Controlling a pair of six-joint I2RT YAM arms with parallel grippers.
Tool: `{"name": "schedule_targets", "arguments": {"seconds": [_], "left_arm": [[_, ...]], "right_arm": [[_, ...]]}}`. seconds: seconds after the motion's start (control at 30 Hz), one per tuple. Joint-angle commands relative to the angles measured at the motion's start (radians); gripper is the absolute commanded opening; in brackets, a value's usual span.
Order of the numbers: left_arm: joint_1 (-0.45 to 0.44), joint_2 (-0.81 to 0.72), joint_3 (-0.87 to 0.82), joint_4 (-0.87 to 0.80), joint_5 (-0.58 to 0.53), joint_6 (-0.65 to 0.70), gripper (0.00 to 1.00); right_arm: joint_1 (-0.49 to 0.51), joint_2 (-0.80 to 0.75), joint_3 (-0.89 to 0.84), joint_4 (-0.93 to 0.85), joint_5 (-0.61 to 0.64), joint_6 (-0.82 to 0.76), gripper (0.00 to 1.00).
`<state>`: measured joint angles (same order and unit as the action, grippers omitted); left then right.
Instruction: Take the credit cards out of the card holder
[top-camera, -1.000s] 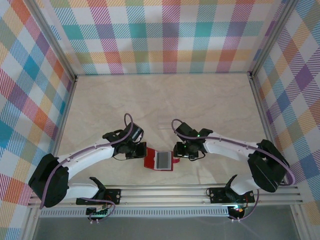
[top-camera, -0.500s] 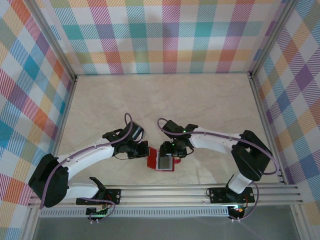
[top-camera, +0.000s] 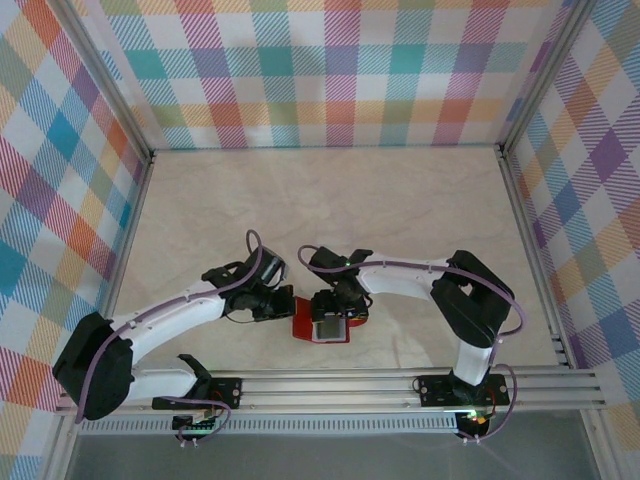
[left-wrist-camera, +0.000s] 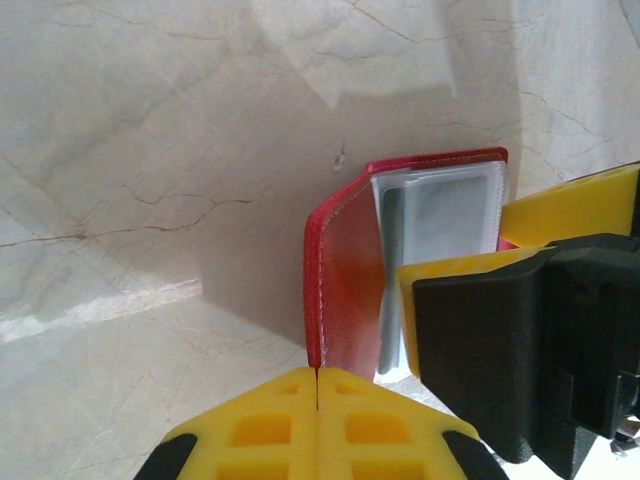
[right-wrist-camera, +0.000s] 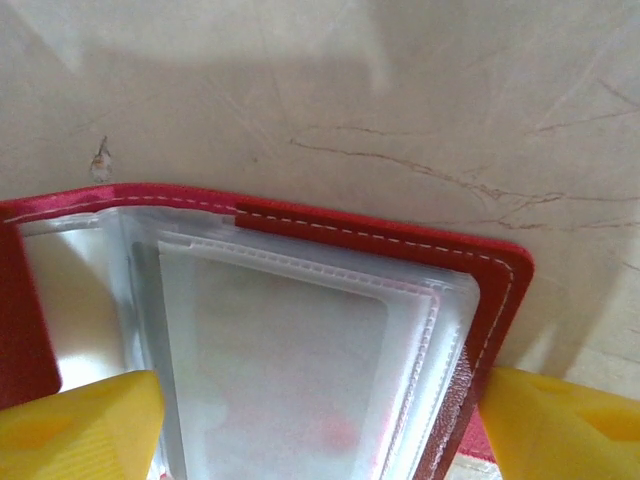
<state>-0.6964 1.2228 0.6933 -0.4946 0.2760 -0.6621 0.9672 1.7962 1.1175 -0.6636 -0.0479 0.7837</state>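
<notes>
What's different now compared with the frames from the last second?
The right gripper swung left from beside the red leather-like card holder to over its clear pockets, fingers opening to straddle them. The left gripper stayed shut on the holder's cover edge; the holder itself shifted slightly to the right.

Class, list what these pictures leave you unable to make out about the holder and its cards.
- Cards: right wrist view, milky sleeves and glare blur them; number unclear.
- Holder near end: right wrist view, cut off by the bottom edge.
- Holder's right part: left wrist view, hidden behind the right pincer.
- Holder's pockets: top view, too small, partly under that pincer.
</notes>
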Motion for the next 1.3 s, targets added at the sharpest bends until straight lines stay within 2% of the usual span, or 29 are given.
{"name": "schedule_targets", "arguments": {"seconds": [0.0,0.23,0.7,0.87,0.97,1.1,1.27], "left_arm": [[0.015,-0.036,-0.025,-0.031,-0.026,0.001,0.0],[0.026,-0.018,-0.055,-0.046,-0.06,0.023,0.0],[0.028,0.233,-0.063,0.094,-0.08,0.07,0.0],[0.028,0.268,-0.04,0.099,-0.083,0.071,0.0],[0.028,0.26,-0.032,0.088,-0.088,0.072,0.0],[0.028,0.237,-0.025,0.058,-0.107,0.066,0.0],[0.028,0.178,-0.017,0.009,-0.127,0.059,0.1]], "right_arm": [[0.013,0.035,0.006,-0.064,0.048,-0.002,0.81],[0.013,0.022,-0.022,-0.07,0.072,0.007,0.73],[-0.007,-0.103,-0.032,-0.025,0.028,0.005,0.76],[-0.034,-0.162,-0.064,-0.03,0.019,-0.006,0.74],[-0.047,-0.193,-0.094,-0.002,-0.009,-0.012,0.66],[-0.068,-0.199,-0.138,0.064,-0.072,-0.009,0.5],[-0.069,-0.192,-0.162,0.128,-0.133,-0.008,0.36]]}}
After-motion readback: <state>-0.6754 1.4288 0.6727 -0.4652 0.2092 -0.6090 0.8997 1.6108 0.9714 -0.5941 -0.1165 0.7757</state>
